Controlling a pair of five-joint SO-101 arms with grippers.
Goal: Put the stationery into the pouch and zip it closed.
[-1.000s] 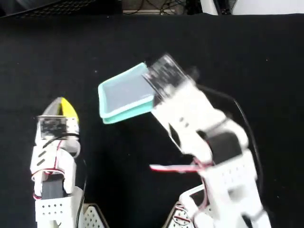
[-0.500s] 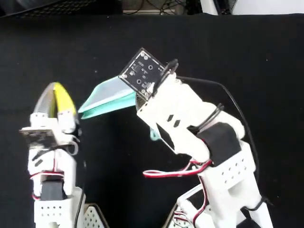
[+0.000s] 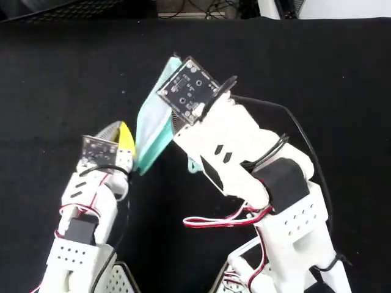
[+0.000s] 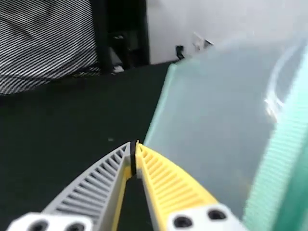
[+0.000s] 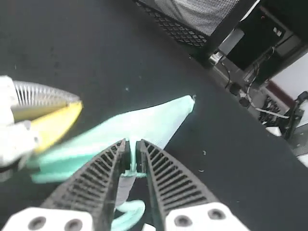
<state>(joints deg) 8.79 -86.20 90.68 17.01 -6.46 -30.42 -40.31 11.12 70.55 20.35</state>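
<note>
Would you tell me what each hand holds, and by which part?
The right hand pinches the teal pouch at one edge; the left hand holds nothing.

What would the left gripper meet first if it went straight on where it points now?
Probably the teal pouch close beside the left gripper, though depth is unclear and it might slip past.

Black-clothed table [image 3: 342,73], white perforated base plates [image 3: 119,278] of two arms at its near edge

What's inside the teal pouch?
Nothing can be made out through the pale face of the pouch; teal fabric covers the rest. The right gripper holds it.
</note>
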